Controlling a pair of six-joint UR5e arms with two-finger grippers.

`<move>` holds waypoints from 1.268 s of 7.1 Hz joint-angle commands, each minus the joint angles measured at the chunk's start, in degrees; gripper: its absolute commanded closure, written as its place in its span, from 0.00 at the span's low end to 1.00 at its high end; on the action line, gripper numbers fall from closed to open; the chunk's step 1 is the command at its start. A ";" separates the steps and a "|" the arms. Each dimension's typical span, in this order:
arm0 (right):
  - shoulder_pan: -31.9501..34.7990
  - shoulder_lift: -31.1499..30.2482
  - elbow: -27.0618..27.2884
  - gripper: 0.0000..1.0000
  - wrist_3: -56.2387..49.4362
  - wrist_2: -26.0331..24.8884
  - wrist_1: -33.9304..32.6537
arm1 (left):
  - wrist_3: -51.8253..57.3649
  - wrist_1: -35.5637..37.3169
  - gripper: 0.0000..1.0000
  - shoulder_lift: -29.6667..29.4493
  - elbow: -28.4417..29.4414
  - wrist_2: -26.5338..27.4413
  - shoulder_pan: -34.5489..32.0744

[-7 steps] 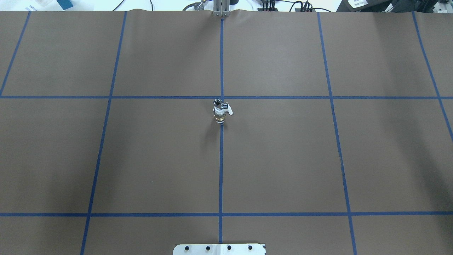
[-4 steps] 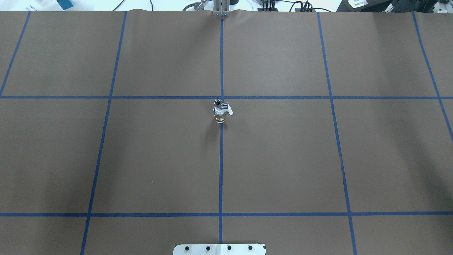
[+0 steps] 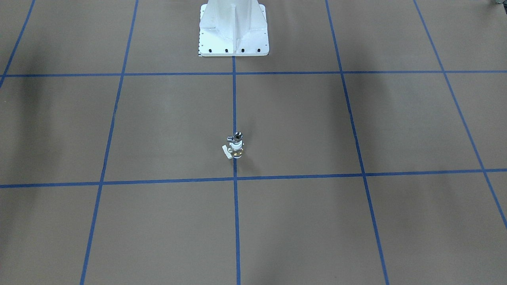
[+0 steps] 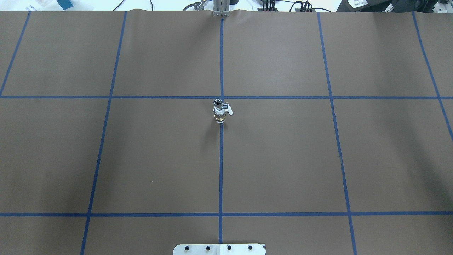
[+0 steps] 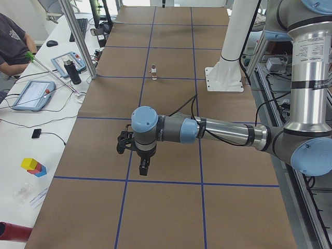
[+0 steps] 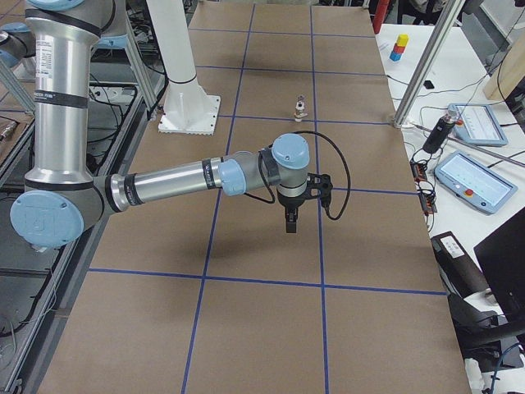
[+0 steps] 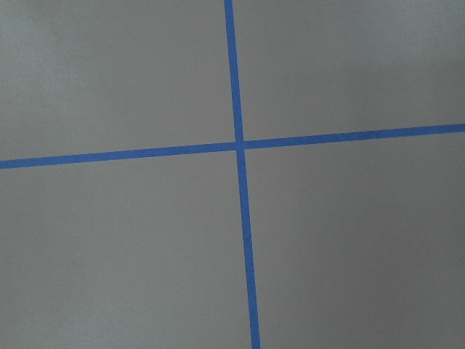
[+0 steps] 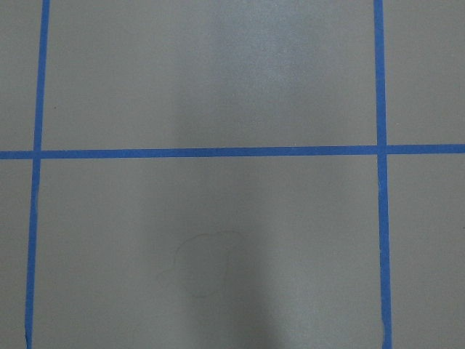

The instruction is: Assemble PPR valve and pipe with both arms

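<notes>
Overhead exterior view: valve (image 4: 220, 116) stands upright on the table's (image 4: 283, 159) blue tape line (image 4: 221, 170), pipe (image 4: 217, 103) seated on top. Side views show left gripper (image 5: 143, 168) and right gripper (image 6: 289, 224) hovering well apart from it; how far either is open cannot be told.

Silver-grey left arm (image 5: 228, 133) and right arm (image 6: 164, 182), light-blue joint caps (image 5: 143, 119), black cables (image 6: 348, 182).

counts | PPR valve (image 3: 237, 150): one | pipe (image 3: 237, 137): one | robot arms: two, left arm (image 5: 223, 132) and right arm (image 6: 164, 182) | grippers: two, left gripper (image 5: 143, 170) and right gripper (image 6: 289, 225) | white pedestal (image 3: 233, 27): one | touchscreen pendants (image 6: 480, 182): two | person (image 5: 13, 41): one | black bottle (image 5: 75, 72): one
</notes>
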 commanded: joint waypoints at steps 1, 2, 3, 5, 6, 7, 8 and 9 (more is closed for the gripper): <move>-1.05 -0.08 0.01 0.01 -0.62 -4.74 -0.16 | -1.25 0.07 0.00 0.75 0.10 -2.51 0.00; -0.97 -0.16 0.01 0.01 -1.14 -4.76 -0.24 | -1.43 -0.02 0.00 0.76 0.10 -2.51 0.09; -0.97 -0.34 -0.08 0.01 -3.67 -4.85 -0.42 | -1.44 -0.11 0.00 0.58 0.01 -2.51 0.09; -0.88 -1.22 -0.26 0.01 -6.86 -3.98 -0.77 | -1.44 -0.11 0.00 0.58 0.01 -2.51 0.09; -0.88 -1.13 -0.52 0.01 -7.21 -3.54 -0.95 | -2.48 -0.55 0.00 0.58 0.01 -2.51 0.09; -0.88 -1.13 -0.44 0.01 -10.52 -2.66 -2.69 | -2.49 -0.55 0.00 0.49 0.01 -2.51 0.09; -0.01 -0.61 0.00 0.01 -12.20 -2.57 -4.97 | -2.49 -0.55 0.00 0.49 0.01 -2.51 0.09; 0.52 -0.52 0.01 0.01 -12.22 -2.65 -5.08 | -2.49 -0.55 0.00 0.49 0.01 -2.51 0.09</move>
